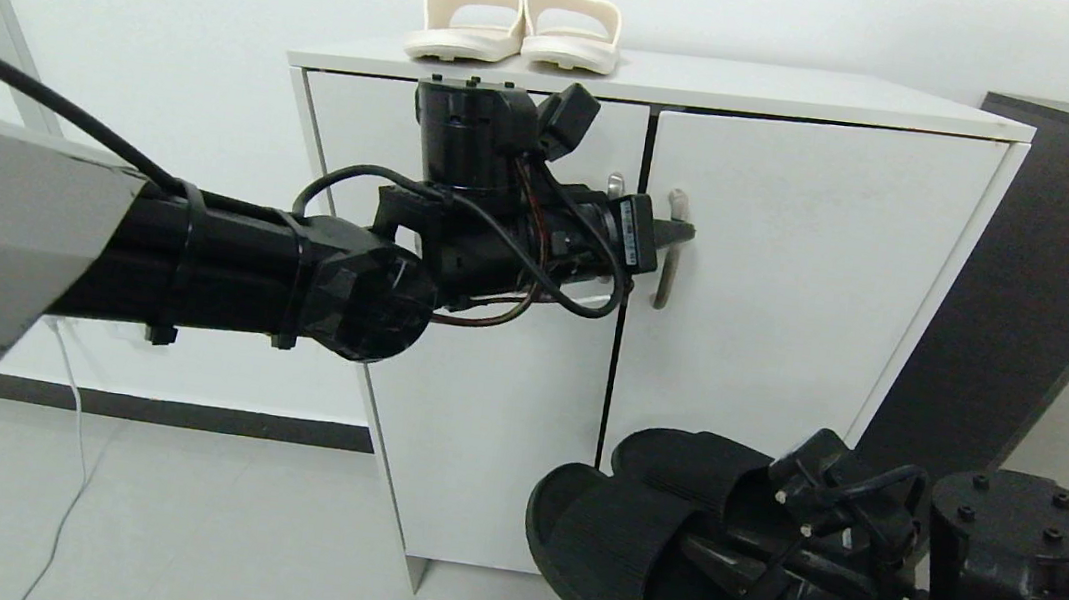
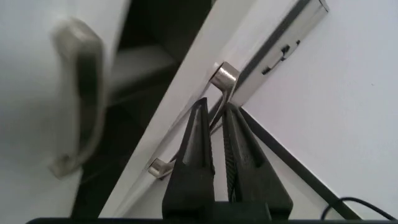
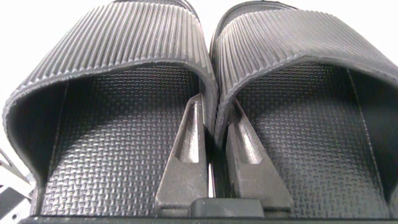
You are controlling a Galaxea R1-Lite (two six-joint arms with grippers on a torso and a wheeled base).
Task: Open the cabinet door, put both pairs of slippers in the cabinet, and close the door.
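Left gripper (image 2: pixel 215 106) clamped on the door handle (image 2: pixel 225 76), bar between its fingers. Right gripper (image 3: pixel 216 104) pinches the black slippers (image 3: pixel 124 56) by their adjoining straps, low before the cabinet (image 1: pixel 800 270). Cream slippers (image 1: pixel 515 26) rest on its top.

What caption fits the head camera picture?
Left gripper grips the cabinet door handle; right gripper holds black slippers; cream slippers sit on top.

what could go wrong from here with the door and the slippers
1. The left gripper pinches the thin door handle with just its tips; it may slip off during the pull.
2. The black slippers, held by the right gripper, sit low before the right door; the swinging door might hit them.
3. Only their inner edges are pinched, so one could drop.
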